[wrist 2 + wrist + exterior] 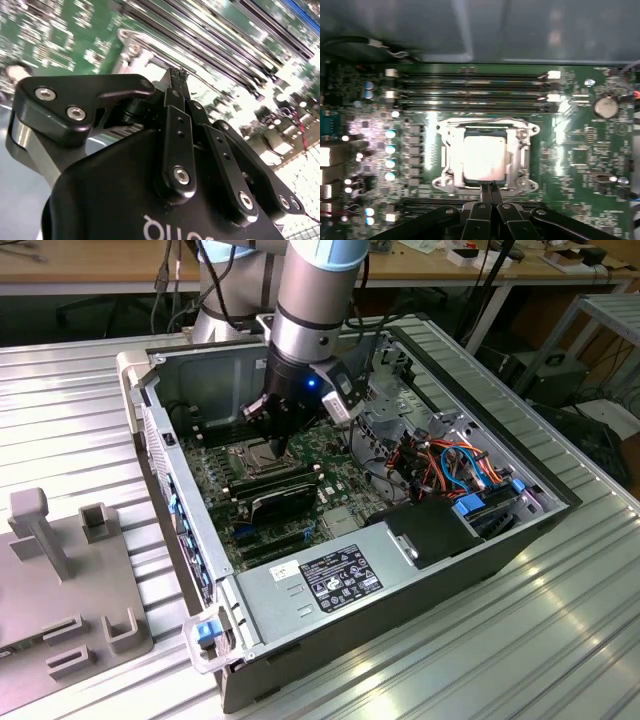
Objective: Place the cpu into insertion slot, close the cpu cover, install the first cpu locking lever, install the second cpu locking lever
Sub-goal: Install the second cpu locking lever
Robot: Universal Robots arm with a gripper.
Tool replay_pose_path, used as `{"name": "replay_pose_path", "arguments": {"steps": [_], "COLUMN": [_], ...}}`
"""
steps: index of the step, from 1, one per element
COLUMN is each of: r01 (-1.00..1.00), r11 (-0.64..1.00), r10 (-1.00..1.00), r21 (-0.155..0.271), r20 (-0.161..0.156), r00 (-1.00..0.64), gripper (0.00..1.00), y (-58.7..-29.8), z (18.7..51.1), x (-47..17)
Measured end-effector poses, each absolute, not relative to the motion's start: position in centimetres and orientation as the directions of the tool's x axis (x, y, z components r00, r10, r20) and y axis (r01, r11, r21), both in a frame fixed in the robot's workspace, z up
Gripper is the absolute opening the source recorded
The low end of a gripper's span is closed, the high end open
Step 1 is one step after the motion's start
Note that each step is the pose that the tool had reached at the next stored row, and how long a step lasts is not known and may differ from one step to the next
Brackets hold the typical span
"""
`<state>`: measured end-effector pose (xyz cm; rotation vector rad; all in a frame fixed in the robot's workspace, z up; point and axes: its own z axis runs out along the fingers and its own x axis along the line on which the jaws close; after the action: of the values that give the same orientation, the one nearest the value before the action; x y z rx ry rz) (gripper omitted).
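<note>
The cpu lies flat in the insertion slot, its silvery top glaring under the light. The cpu cover lies down around it as a silver frame. A thin metal lever runs along the socket's far edge. My gripper is shut, its two black fingers pressed together with the tips at the socket's near edge. The second wrist view shows the gripper close over the green board. In the exterior view the gripper points down into the open computer case at the insertion slot.
Long black memory slots run past the socket, and a coin battery sits on the board. The case holds a power supply and coloured cables. A grey fixture stands on the metal table at the exterior view's left.
</note>
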<state>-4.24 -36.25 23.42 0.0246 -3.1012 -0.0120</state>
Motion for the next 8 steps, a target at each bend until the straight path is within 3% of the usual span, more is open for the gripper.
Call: {"name": "replay_pose_path", "arguments": {"steps": [8], "r01": [-0.015], "r11": [1.000], "r10": [-0.015], "r21": [0.008], "r20": [0.040], "r00": [-0.999], "gripper": [0.11], "y": [-37.5], "z": [23.3], "x": [-2.8]}}
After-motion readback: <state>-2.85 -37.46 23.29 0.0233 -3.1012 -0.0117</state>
